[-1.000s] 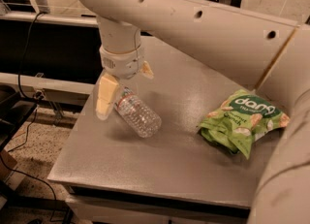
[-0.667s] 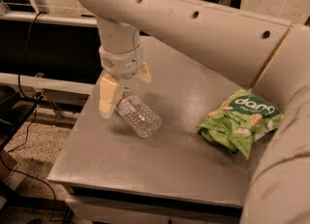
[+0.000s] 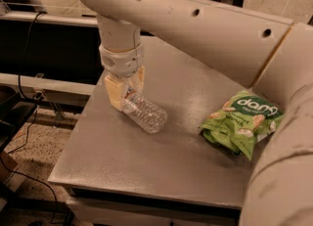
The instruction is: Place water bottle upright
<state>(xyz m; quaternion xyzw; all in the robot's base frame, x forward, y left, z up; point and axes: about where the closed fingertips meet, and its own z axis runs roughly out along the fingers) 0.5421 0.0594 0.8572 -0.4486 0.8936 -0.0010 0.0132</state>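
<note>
— Where was the tool (image 3: 126, 94) in this shot?

— Over the left part of the grey worktop (image 3: 146, 164), pointing down from the wrist of the robot's pale arm (image 3: 195, 29), which swept in from the upper right of the frame.

— And its state?

— Closing on the water bottle (image 3: 145, 114). The two tan fingers (image 3: 115, 92) sat on either side of the bottle's neck end, still closing, with the cap hidden between them.

— How did the bottle lie?

— On its side, not upright. Its neck was between the fingers and its clear ribbed body slanted to the lower right, the base at or just above the worktop; contact could not be told.

— Anything else on the worktop?

— A green chip bag (image 3: 242, 122) lay flat near the right edge, well apart from the bottle. A dark cable (image 3: 24, 44) hung past the left side, above a speckled floor (image 3: 29, 156).
</note>
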